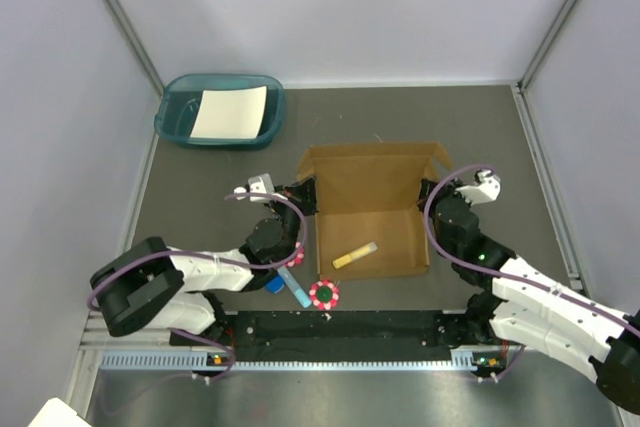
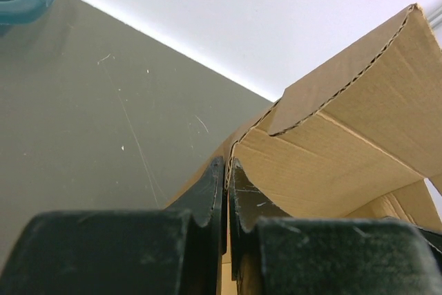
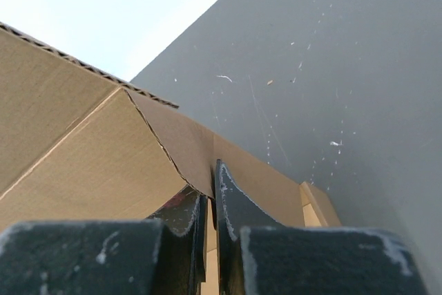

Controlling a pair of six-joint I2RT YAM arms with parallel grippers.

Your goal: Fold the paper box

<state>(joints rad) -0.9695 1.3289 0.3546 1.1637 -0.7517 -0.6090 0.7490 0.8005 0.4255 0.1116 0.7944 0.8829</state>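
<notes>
The paper box (image 1: 366,197) is brown corrugated cardboard in the middle of the table, its base flat and its side and back walls raised. My left gripper (image 1: 305,196) is shut on the box's left wall; in the left wrist view (image 2: 226,165) the cardboard edge (image 2: 331,143) sits pinched between the black fingers. My right gripper (image 1: 428,194) is shut on the box's right wall; in the right wrist view (image 3: 211,181) the wall (image 3: 103,150) is clamped between the fingers.
A yellow stick (image 1: 355,254) lies inside the box near its front. A teal tray (image 1: 178,119) holding a white sheet (image 1: 230,112) stands at the back left. A blue item (image 1: 275,285), a light blue stick (image 1: 293,285) and a red-green round piece (image 1: 324,294) lie in front of the box.
</notes>
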